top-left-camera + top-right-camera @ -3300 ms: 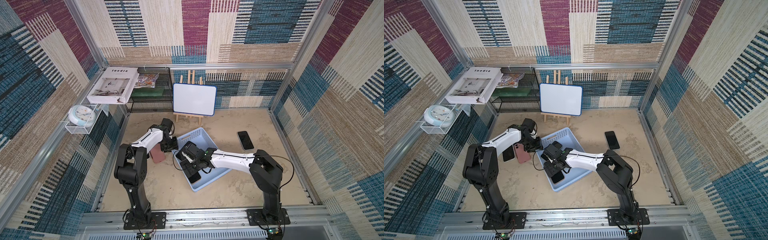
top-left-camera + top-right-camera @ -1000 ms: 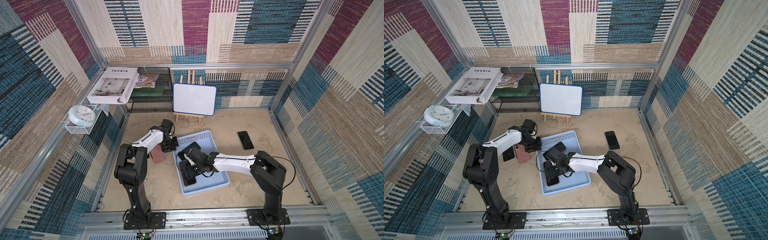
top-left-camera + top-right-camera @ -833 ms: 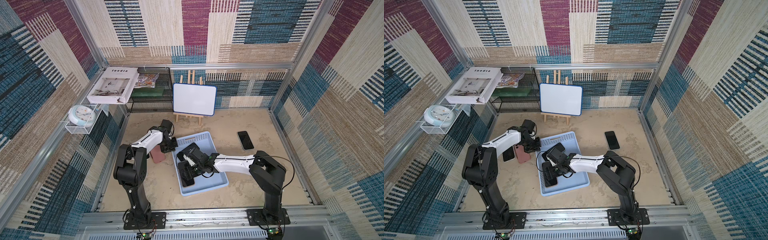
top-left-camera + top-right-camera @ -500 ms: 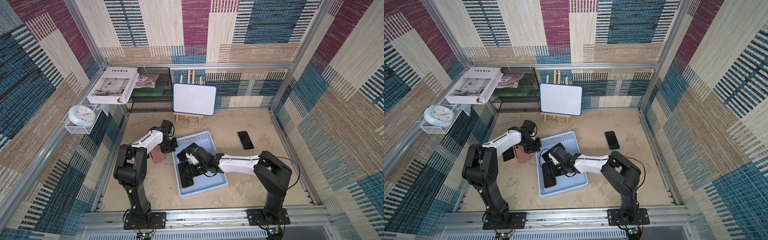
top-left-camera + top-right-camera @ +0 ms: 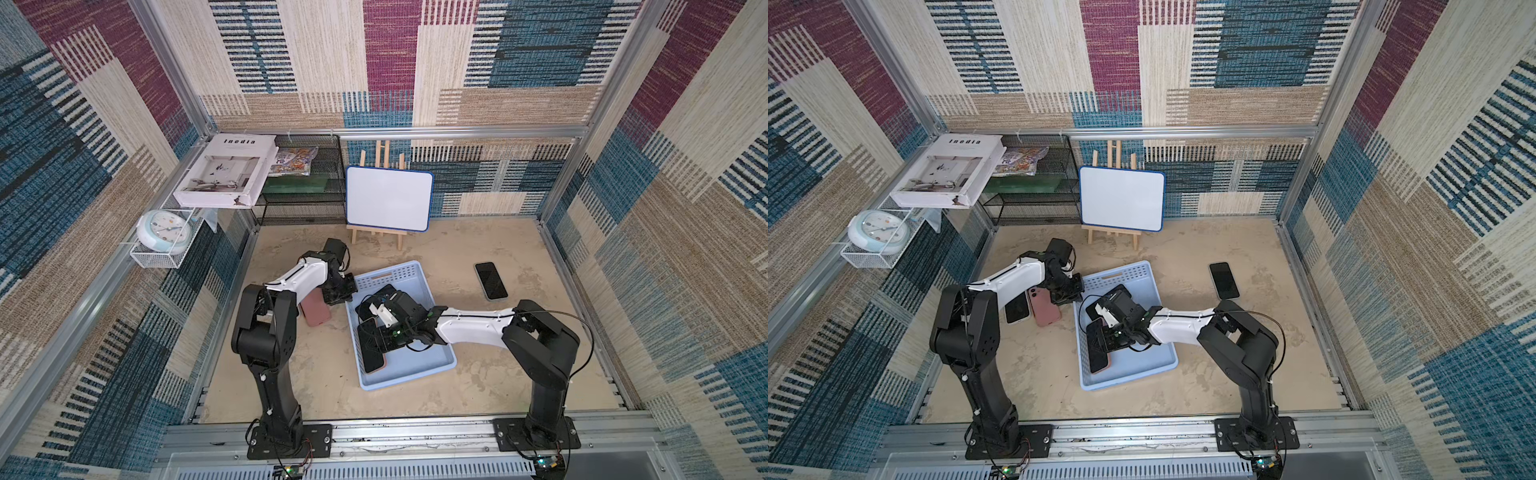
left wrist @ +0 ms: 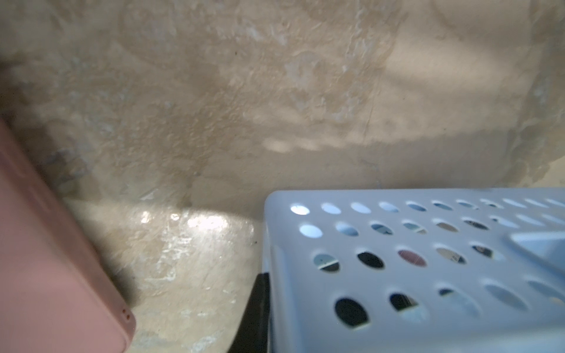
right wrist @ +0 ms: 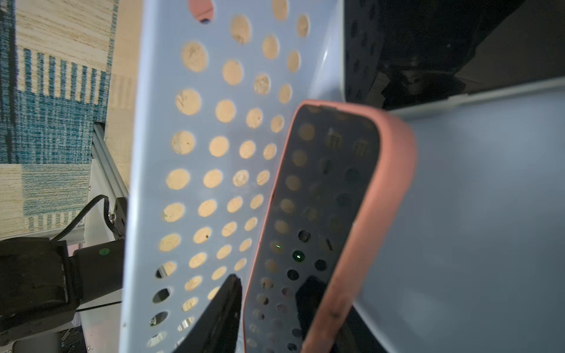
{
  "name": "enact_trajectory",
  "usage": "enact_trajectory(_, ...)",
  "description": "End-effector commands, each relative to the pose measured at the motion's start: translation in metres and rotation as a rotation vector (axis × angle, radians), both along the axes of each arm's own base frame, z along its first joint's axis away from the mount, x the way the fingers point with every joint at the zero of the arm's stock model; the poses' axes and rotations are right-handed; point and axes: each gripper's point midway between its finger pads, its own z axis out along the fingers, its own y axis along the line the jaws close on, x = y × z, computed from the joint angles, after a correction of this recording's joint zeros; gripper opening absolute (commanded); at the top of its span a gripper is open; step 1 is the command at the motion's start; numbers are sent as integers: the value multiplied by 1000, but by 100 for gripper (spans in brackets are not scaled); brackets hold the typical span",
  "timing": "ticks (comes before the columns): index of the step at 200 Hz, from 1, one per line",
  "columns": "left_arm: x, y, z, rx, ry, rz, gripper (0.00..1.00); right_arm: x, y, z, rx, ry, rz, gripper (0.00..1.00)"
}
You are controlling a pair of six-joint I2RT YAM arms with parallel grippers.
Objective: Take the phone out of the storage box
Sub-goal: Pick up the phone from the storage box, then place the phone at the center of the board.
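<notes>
Your worktop (image 5: pixel 478 374) already carried three phones outside the box: a black phone (image 5: pixel 491 280) well off on the right arm's side, and a pink phone (image 5: pixel 1044 309) just beside a pale-edged phone (image 5: pixel 1016 309) by the left arm. The box (image 5: pixel 415 363) sat between the arms and, by my reading, was not yet emptied. The phone (image 5: pixel 372 359) in its salmon case lay along the perforated wall, and what looked like another phone (image 7: pixel 458 45) lay at the far end. Your right hand (image 5: pixel 374 334) was down inside, one finger (image 7: pixel 224 305) between wall and phone; whether it had gripped I couldn't tell. Your left hand (image 5: pixel 341 294) was clenched at the box's far corner. The lift out remained.
</notes>
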Motion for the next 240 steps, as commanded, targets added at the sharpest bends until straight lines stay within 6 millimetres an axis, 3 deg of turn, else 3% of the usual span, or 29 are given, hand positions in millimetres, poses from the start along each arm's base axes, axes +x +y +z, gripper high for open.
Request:
enact_trajectory(1, 10, -9, 7, -53, -28, 2, 0, 3, 8, 7, 29, -12, 8, 42)
enact_trajectory(45, 13, -8, 7, -44, -29, 11, 1, 6, 9, 15, 30, -21, 4, 29)
enact_trajectory(90, 17, -8, 9, -40, -32, 18, 7, 12, 2, 21, 18, -33, -18, 6)
enact_trajectory(117, 20, -5, 11, -24, -39, 16, 19, 28, -9, 40, 8, -94, -59, 0)
enact_trajectory(147, 23, -2, 14, -9, -45, 11, 52, 55, -35, 83, 42, -171, -129, 0)
enact_trajectory(167, 26, -1, 23, -5, -66, 1, 66, 74, -63, 117, 79, -220, -190, 0)
enact_trajectory(190, 31, 2, 46, -5, -122, -2, 70, 107, -121, 148, 71, -291, -356, 0)
enact_trajectory(212, 33, 3, 69, -4, -180, -5, 71, 136, -186, 156, 45, -334, -507, 0)
enact_trajectory(240, 29, 1, 81, -21, -207, -24, 71, 161, -252, 146, 16, -329, -652, 0)
